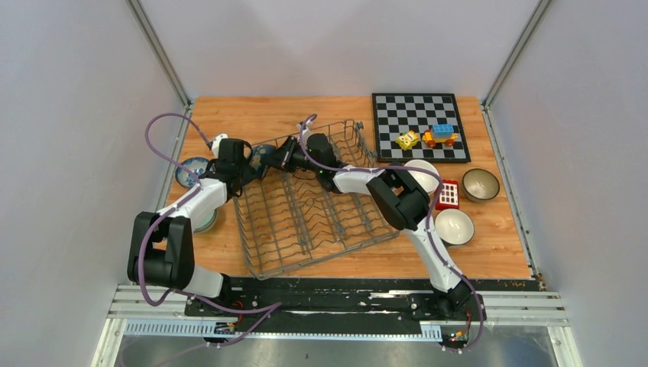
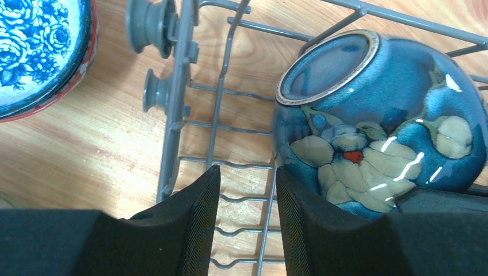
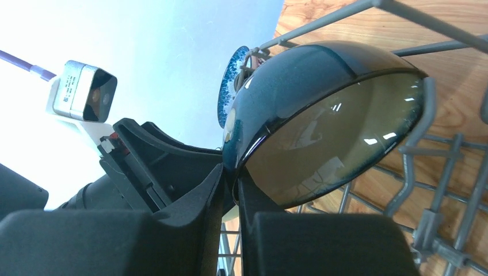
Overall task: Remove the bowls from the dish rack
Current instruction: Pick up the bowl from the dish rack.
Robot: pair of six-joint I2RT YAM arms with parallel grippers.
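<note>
Right gripper (image 3: 230,190) is pinching the teal bowl (image 3: 322,115), left gripper (image 2: 244,178) gaping beside it. Dish rack (image 1: 246,229) wires may be snagging the bowl loose

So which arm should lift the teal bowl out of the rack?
Right. The right tool grips the teal bowl by its rim; the left tool sits open beside it, holding nothing.

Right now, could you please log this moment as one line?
right gripper: shut on teal bowl rim | left gripper: open beside it | teal bowl: inside rack, far left corner
</note>
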